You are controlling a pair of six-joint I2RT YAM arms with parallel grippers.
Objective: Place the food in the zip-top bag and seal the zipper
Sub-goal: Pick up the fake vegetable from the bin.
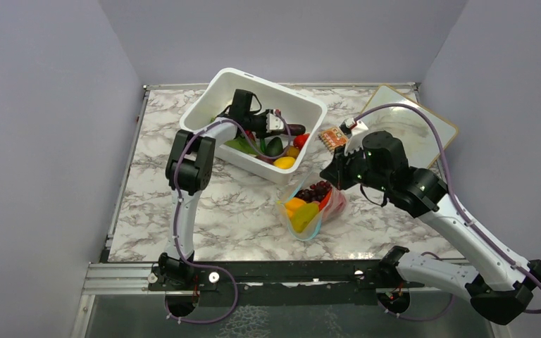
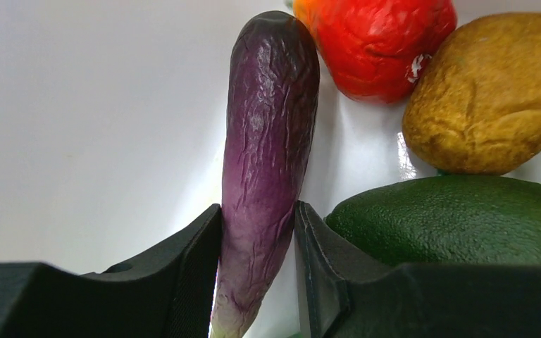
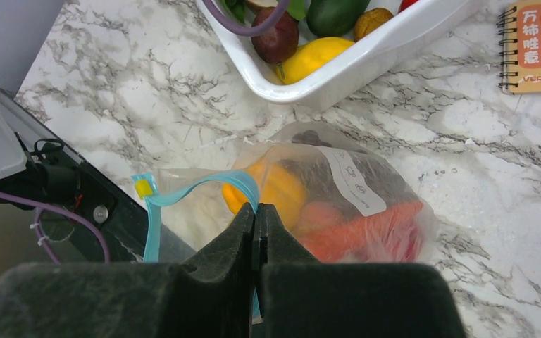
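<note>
Eggplant (image 2: 268,162): your left gripper (image 2: 257,211) is clamped on its lower end, which the left wrist view shows.
Zipper (image 3: 183,189): your right gripper (image 3: 256,211) is pinched shut on it.
Zip-top bag (image 3: 190,211): just beyond the right fingers, with food (image 3: 352,236) inside.
Tub (image 1: 303,105): beyond the bag; the top view places your left gripper inside.

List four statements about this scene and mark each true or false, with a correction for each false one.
1. The left gripper has a finger pressed to each side of the eggplant in the tub. True.
2. The right gripper hangs open over the tub. False: it is shut on the bag, pinching the mouth at the zipper.
3. The bag is empty. False: it holds grapes and other food.
4. A yellow fruit lies in the tub. True.
</note>
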